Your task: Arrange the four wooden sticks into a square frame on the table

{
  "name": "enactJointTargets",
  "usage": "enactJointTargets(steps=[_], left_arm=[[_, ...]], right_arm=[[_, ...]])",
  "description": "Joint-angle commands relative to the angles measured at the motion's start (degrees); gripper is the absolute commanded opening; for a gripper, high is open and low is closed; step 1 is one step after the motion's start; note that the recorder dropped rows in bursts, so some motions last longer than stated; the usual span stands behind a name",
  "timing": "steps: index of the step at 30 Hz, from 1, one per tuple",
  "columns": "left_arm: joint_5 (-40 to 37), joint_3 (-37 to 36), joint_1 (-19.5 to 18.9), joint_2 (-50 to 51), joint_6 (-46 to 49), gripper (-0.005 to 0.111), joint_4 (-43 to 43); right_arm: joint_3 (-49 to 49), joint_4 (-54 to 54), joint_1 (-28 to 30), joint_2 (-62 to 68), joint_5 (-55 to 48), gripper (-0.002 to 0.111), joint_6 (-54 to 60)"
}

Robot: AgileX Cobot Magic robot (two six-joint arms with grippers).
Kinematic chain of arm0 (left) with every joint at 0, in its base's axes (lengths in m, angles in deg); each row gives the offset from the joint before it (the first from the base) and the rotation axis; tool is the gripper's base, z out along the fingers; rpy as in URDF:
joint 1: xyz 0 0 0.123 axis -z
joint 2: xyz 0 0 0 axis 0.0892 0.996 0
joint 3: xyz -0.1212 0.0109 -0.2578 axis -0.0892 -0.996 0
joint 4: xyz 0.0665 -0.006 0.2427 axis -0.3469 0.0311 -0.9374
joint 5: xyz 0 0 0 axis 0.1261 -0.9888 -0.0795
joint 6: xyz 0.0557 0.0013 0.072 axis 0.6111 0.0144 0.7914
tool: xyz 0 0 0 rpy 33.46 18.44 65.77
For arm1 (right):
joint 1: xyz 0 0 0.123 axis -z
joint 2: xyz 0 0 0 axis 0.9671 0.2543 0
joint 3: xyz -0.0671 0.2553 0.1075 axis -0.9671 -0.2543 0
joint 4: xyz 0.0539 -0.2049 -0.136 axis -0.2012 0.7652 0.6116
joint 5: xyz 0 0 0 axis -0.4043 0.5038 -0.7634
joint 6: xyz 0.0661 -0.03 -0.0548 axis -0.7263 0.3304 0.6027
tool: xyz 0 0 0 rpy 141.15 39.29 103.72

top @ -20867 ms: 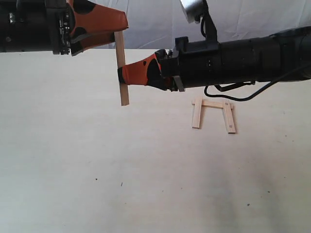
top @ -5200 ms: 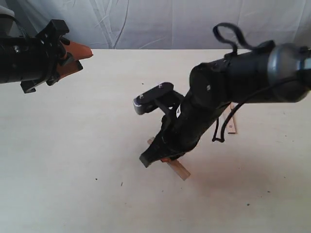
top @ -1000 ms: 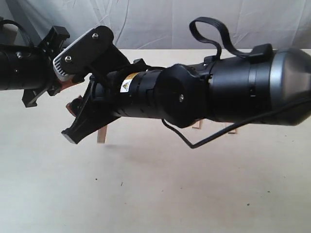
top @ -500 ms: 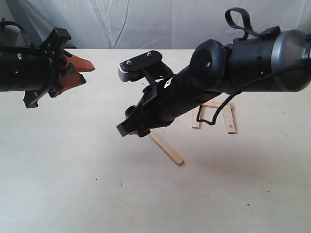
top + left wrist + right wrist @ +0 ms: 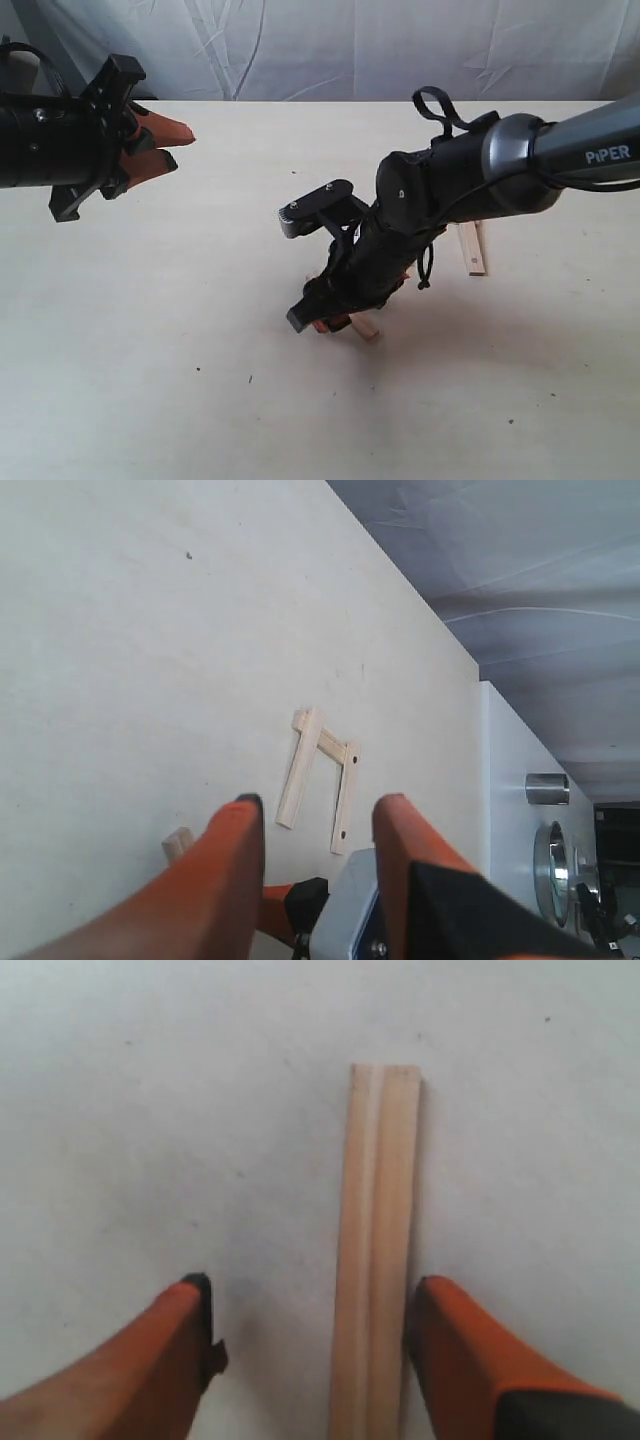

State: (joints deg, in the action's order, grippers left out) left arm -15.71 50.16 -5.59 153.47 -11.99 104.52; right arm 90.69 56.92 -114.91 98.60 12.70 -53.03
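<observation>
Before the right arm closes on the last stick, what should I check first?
1. Right gripper open: ok.
2. Loose stick between its jaws, flat on the table: ok.
3. Stick centred in the gap: not ok, it lies near one jaw.
4. Three placed sticks form a U, one side free: ok.
5. Left gripper open, empty, away: ok.
6. Grip height: cannot tell.

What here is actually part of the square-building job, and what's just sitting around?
Part of the job:
- the loose stick, lying between the right gripper's open jaws
- the three sticks laid in a U
- the table
- the left gripper, open and empty

Just lying about:
- the metal cylinder, off the table on a white surface
- the grey cloth behind
</observation>
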Motion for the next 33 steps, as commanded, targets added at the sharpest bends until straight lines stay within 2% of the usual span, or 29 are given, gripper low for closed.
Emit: enactJointTargets(steps=[1, 3, 5, 6, 7, 11, 12, 15, 19, 21, 23, 24, 27, 33], left_arm=[[-0.45, -0.02, 0.01, -0.13, 0.31, 0.037, 0.47], [-0.58, -0.02, 0.01, -0.13, 0.31, 0.037, 0.59], [-0.58, -0.02, 0.01, -0.13, 0.31, 0.037, 0.7], [-0.58, -0.02, 0.01, -0.13, 0.31, 0.037, 0.7], [-0.58, -0.02, 0.01, -0.13, 0.31, 0.037, 0.7], [-2.08, -0.02, 0.01, -0.13, 0.69, 0.037, 0.89], [-4.03, -0.02, 0.01, -0.13, 2.44, 0.037, 2.14], [-9.69, -0.02, 0.01, -0.13, 11.09, 0.037, 8.62], [-13.43, 0.11, 0.01, -0.13, 15.9, 0.037, 8.62], [-13.58, 0.22, 0.01, -0.13, 16.08, 0.037, 8.62], [-14.23, 0.59, 0.01, -0.13, 16.32, 0.041, 8.62], [-15.42, 0.68, 0.01, -0.13, 16.32, 0.049, 8.62], [-16.19, 0.68, 0.01, -0.13, 16.21, 0.063, 8.62], [-20.74, 2.1, 0.09, -0.13, 16.02, 0.064, 8.62]], right_arm=[[0.2, 0.26, 0.31, 1.47, 2.13, 0.057, -0.18], [0.2, 0.39, 0.31, 2.08, 2.27, 0.053, -0.3], [0.2, 0.78, 0.31, 2.49, 1.46, 0.032, -0.38], [0.2, 0.66, 0.31, 2.49, 0.92, 0.011, -0.51], [0.2, 0.45, 0.31, 2.49, 0.79, 0.0, -0.63], [0.2, -6.19, 0.31, -3.23, 0.5, 0.0, -0.54], [0.2, -9.2, 0.45, -6.69, -0.53, -0.001, 2.7], [1.56, -26.94, 5.37, -12.72, -10.04, -0.001, 19.46], [3.06, -51.45, 14.99, -13.81, -27.43, -0.001, 35.73], [3.05, -59.89, 18.56, -13.39, -33.9, -0.001, 39.74], [3.05, -65.0, 21.2, -12.61, -38.78, -0.001, 42.2], [3.05, -68.84, 22.55, -11.5, -41.64, -0.001, 43.42], [3.05, -74.51, 23.13, -9.42, -42.8, -0.001, 45.75], [3.05, -79.19, 21.91, -5.0, -42.8, -0.001, 46.58]])
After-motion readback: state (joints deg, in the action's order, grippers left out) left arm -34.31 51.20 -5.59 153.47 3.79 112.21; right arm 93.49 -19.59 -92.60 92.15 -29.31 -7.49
